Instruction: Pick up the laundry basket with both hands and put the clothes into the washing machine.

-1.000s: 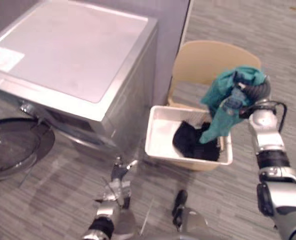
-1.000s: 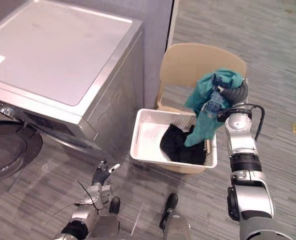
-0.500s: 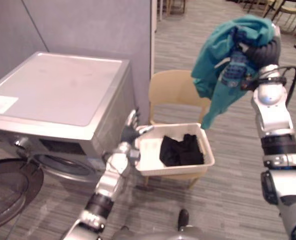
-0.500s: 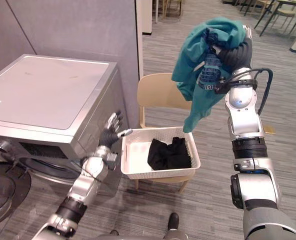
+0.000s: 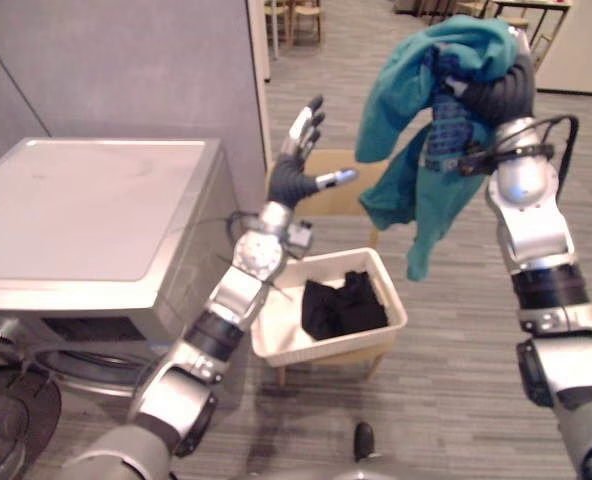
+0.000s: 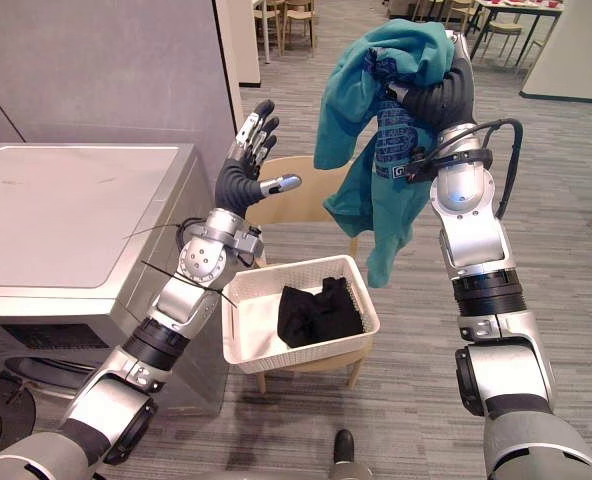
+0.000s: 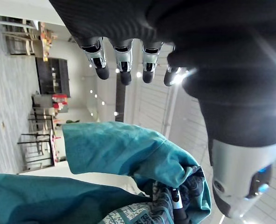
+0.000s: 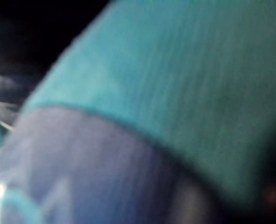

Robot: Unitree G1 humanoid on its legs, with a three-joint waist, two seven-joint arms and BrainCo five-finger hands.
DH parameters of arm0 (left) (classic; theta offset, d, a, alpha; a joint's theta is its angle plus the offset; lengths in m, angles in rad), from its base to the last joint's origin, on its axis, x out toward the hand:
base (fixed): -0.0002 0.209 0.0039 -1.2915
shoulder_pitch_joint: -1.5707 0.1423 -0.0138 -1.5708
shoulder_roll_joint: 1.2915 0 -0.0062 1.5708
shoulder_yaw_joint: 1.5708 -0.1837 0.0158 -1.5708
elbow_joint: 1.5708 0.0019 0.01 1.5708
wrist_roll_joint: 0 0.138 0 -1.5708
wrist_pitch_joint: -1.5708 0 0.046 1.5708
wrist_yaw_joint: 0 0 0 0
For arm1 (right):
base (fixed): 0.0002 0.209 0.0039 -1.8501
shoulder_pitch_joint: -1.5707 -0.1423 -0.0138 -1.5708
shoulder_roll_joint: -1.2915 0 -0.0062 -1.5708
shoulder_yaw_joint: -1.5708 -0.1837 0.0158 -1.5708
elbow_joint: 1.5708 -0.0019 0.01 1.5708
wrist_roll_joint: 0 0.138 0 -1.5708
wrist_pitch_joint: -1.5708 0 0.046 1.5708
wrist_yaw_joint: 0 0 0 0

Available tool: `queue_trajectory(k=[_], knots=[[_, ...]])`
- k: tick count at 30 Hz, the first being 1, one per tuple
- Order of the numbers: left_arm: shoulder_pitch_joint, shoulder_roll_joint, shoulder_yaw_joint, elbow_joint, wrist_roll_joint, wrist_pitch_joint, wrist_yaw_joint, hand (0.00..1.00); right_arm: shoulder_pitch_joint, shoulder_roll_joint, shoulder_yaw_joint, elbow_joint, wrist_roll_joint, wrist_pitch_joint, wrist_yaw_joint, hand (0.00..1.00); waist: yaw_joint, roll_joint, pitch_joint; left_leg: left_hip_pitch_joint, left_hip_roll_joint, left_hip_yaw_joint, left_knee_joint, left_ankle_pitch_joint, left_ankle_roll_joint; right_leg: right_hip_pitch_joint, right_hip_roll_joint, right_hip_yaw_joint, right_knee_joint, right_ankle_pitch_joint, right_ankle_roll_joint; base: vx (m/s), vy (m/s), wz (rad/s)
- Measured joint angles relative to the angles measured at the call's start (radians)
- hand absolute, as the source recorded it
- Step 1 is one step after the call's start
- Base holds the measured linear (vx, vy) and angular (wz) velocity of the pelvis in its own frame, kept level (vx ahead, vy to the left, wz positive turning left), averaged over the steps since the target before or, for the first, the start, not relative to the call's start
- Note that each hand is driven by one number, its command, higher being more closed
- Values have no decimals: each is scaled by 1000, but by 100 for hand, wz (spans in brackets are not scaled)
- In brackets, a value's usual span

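Note:
My right hand (image 6: 442, 94) is raised high, shut on a teal garment (image 6: 374, 120) with a patterned blue piece, which hangs well above the basket. The same cloth presses close in the right wrist view (image 8: 184, 84). A white laundry basket (image 5: 392, 300) rests on a tan chair (image 6: 306, 195) and holds black clothes (image 6: 316, 312). My left hand (image 5: 298, 168) is lifted beside the garment, open, fingers straight and spread, touching nothing. The left wrist view has its fingers (image 7: 123, 57) straight, with the teal garment (image 7: 119, 154) past them.
The silver washing machine (image 5: 86, 210) stands at the left, against a grey partition (image 5: 126, 60). Its round door (image 5: 1, 430) hangs open at the lower left. Grey carpet spreads to the right of the basket. Tables and chairs stand far behind.
The camera has tilted up. My right hand has lifted the teal garment out of the basket and high above it. My left hand has risen from near the floor to beside the garment.

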Motion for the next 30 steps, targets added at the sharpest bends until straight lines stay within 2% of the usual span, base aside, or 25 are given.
queue_trajectory(k=[12, 24, 30], knots=[[-185, 15, -166, 112, -9, 9, -85, 0, 0, 27, 38, -44, 18, -17, 24, 100, -6, 0, 0, 6, -2, 6, -1, -4, 2, 2, 0, 6, 0, 0, 1, 6, 2, -2], [-318, 2, -240, 299, 19, 35, -87, 0, 0, 28, 104, -52, 32, -17, 41, 100, -33, -1, -1, 6, -3, 6, -3, -4, 2, 3, -1, 7, 0, -1, 2, 0, 0, 0], [-387, -18, -251, 388, 80, 51, -84, 0, 0, 27, 109, -55, 49, -17, 41, 100, -39, -1, -1, 7, -3, 12, -4, -5, 2, 3, 0, 12, -1, -1, 2, 0, 0, 0]])
